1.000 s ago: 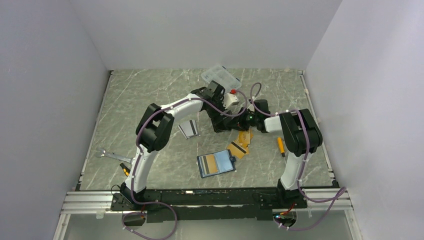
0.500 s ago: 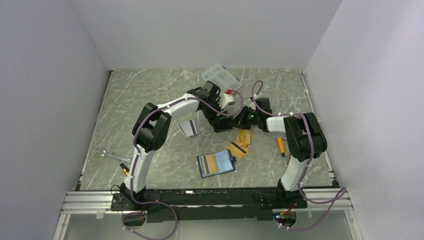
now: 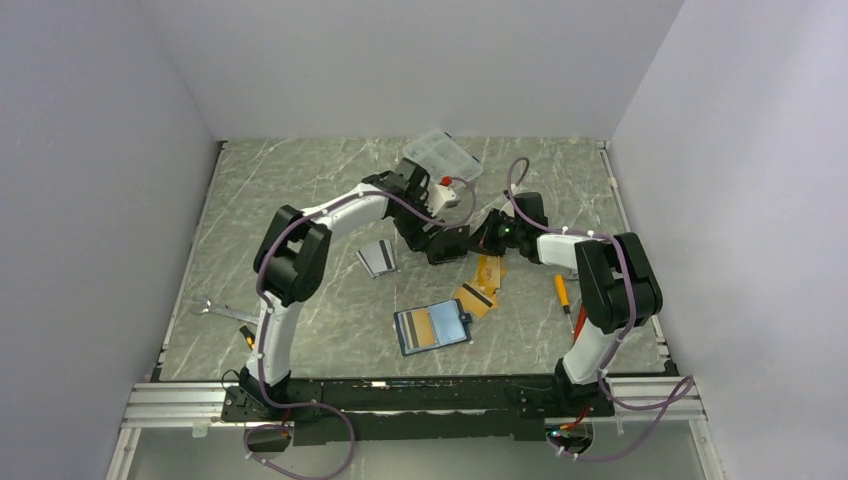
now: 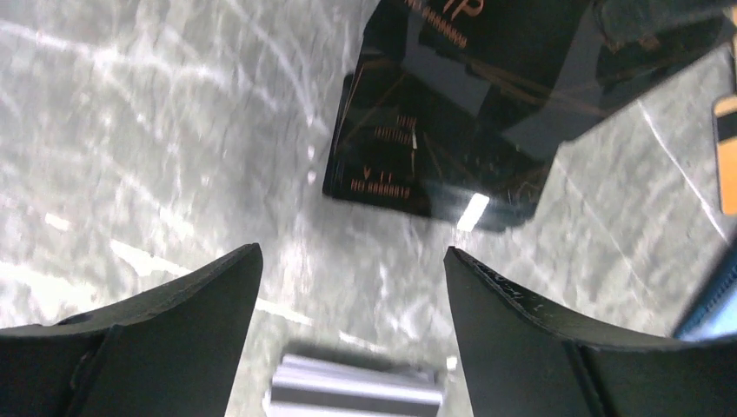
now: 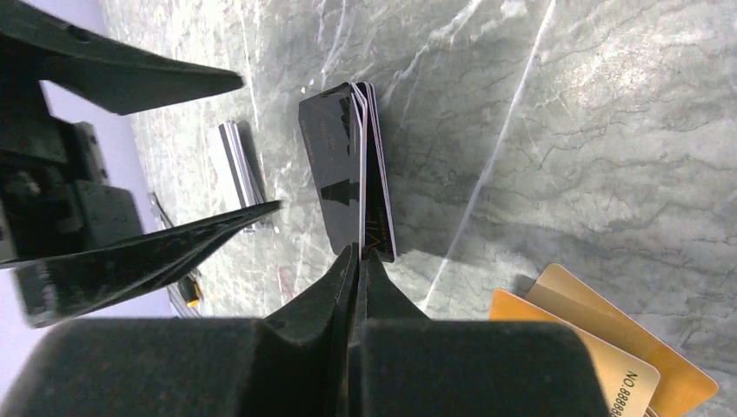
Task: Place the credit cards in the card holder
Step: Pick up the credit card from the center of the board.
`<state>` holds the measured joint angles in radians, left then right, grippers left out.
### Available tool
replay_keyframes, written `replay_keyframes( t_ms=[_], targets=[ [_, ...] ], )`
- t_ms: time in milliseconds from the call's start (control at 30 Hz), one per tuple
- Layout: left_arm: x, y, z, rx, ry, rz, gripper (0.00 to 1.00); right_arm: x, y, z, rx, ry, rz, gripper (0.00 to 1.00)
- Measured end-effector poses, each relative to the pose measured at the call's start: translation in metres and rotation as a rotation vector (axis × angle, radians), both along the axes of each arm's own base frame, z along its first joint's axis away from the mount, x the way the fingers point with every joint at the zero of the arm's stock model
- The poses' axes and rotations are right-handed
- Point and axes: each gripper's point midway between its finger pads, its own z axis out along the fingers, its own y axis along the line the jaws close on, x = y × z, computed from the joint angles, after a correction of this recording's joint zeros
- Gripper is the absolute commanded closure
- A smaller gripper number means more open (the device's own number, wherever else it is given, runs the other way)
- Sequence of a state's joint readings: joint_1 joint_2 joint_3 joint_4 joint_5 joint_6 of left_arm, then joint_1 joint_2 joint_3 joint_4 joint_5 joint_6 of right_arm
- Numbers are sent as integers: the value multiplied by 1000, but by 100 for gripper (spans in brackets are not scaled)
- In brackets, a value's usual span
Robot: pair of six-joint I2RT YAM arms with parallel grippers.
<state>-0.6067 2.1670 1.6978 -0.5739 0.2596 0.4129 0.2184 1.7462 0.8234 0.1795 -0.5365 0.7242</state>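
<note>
Right wrist view: an orange-gold card (image 5: pixel 574 347), cut off by the frame, reads "NO 8888". The right pincer (image 5: pixel 357 254) is closed on the near end of the black credit cards (image 5: pixel 343 165). They lie on the table (image 5: pixel 565 130), long axis pointing away from it. The left pincer (image 4: pixel 352 287) hovers beside them, wide open and empty; their gold lettering is too blurred to read. The card holder (image 3: pixel 432 326) lies open, nearer the bases.
</note>
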Motion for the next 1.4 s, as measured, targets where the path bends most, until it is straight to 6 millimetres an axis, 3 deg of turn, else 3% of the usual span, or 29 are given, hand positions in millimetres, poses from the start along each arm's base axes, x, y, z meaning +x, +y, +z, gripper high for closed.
replay_keyframes(
  t_ms=[167,267,367,500,633,933,1400],
  targets=[
    [-10,17,34,-49,19,35,6,-4,8,1,4,0,24,99],
    [-14,14,60,-112,12,27,7,-7,16,1,4,0,46,99],
    [-23,7,71,-160,35,7,7,-8,21,0,-1,0,60,99],
    [-38,4,67,-178,101,-14,7,-9,20,0,-11,-1,66,100],
    [-49,-1,66,-213,160,-26,1,-10,23,4,16,-21,84,100],
    [-75,-14,67,-337,331,-22,1,-19,24,7,102,-46,110,100],
    [-60,-31,66,-500,466,96,1,-29,19,41,245,-155,110,100]
  ],
)
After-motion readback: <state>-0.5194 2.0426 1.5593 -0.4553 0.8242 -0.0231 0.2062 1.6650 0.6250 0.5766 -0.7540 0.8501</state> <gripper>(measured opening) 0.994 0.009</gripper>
